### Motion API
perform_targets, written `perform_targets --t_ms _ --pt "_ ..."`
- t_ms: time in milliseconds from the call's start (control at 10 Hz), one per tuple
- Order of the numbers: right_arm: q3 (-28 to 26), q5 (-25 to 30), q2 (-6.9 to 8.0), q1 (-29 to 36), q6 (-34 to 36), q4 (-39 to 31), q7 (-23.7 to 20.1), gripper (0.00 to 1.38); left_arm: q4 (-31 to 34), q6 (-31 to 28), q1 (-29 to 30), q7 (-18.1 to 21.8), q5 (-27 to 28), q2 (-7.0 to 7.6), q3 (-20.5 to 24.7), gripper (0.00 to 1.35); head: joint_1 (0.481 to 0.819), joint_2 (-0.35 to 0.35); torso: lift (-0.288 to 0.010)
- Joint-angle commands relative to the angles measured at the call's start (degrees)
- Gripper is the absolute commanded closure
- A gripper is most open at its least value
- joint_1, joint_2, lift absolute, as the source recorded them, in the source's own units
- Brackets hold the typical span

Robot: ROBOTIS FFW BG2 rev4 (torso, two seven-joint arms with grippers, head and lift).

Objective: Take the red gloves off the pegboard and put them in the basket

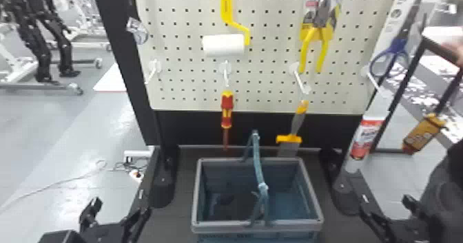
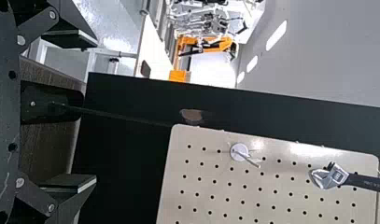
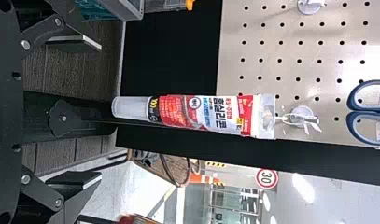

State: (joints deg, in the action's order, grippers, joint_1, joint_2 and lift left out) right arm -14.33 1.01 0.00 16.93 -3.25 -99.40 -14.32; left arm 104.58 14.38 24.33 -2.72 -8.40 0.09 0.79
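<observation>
0 things gripped, and the pick has to come before the drop

Both claws stand wide and hold nothing: the left claw (image 2: 92, 111) has its 2 fingers far apart in front of the black frame (image 2: 117, 154), and the right claw (image 3: 100, 111) is just as wide, with a glue tube (image 3: 187, 111) hanging beyond its fingertips. Where the red gloves are, I cannot tell, so I take the step in hand to be finding and reaching them. The next move calls for 1 claw to go to the gloves once they are found, and close on them.

Between the 2 arms sits the basket (image 1: 220, 225), open at the top, its handle (image 1: 257, 156) standing up across the opening. Low inside is 1 dark patch (image 1: 225, 198); I cannot tell whether it is a thing or a shadow. The gloves would probably go best to 1 side of that handle, as they could snag on it.

Behind the basket rises the pegboard (image 1: 261, 87). A screwdriver (image 1: 226, 109) and a scraper (image 1: 296, 125) hang low before it, and both could be knocked by a careless reach.
</observation>
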Motion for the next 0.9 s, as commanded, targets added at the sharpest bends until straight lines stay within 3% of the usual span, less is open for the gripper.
perform_targets --t_ms 0,800 --pt "0.0 -0.05 0.05 0.04 0.0 0.0 0.0 0.31 -0.17 0.3 0.01 -0.09 -0.03 -0.24 0.0 0.26 0.549 0.0 -0.1" --pt "0.0 3.03 0.05 0.48 0.17 -1.76 0.0 0.31 -0.6 1.27 0.01 -0.18 -0.21 -0.24 -0.35 0.26 0.549 0.0 -0.1"
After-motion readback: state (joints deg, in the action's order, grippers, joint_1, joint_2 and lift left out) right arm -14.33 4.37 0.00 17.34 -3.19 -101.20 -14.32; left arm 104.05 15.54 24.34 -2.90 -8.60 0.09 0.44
